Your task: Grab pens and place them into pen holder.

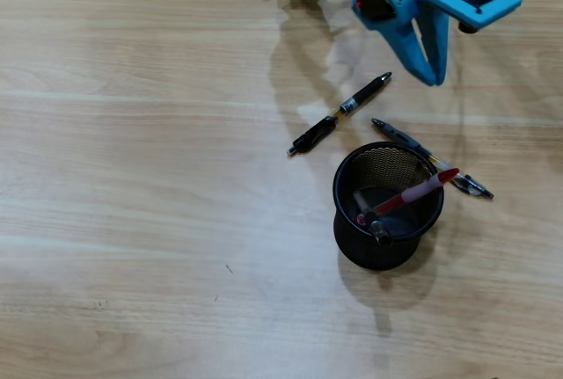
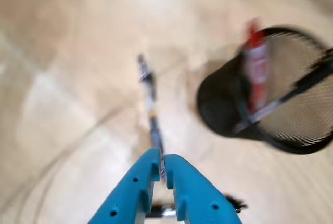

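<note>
A pale wood-grain worktop [image 1: 132, 177] fills both views, with soft glare bands and the arm's faint shadow; nothing of the room beyond it shows. In the overhead view the black mesh pen holder [image 1: 387, 205] stands right of centre with the red pen [image 1: 413, 195] leaning across its rim and another pen end [image 1: 378, 231] inside. The black pen with a yellowish band [image 1: 341, 112] lies on the worktop just up-left of the holder. A clear-barrelled pen [image 1: 400, 137] lies just beyond the holder, partly hidden by its rim. The blue gripper [image 1: 433, 76] hangs at the top right, its fingers nearly together and holding nothing. The wrist view is blurred.
</note>
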